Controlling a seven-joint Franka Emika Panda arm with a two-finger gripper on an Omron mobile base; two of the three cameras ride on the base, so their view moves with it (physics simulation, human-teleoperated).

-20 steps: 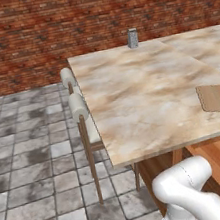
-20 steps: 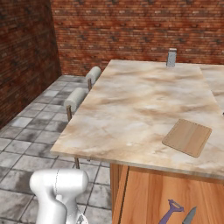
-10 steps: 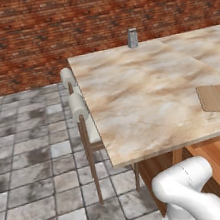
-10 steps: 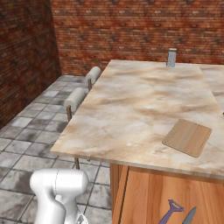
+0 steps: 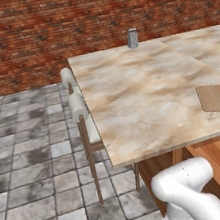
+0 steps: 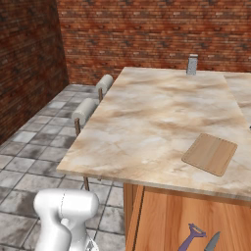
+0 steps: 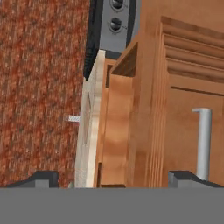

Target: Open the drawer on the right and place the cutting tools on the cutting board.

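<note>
Red brick walls point(image 5: 42, 27), grey tiled floor point(image 5: 35, 165), marbled countertop point(image 6: 157, 112), two chairs point(image 5: 79, 112).

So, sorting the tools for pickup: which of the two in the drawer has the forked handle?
The bluish-purple tool; the knife to its right is slim with a grey blade.

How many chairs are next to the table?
2. Both stand along the table's side by the tiled floor: the near chair and the far chair behind it. More could be hidden on sides out of sight.
</note>
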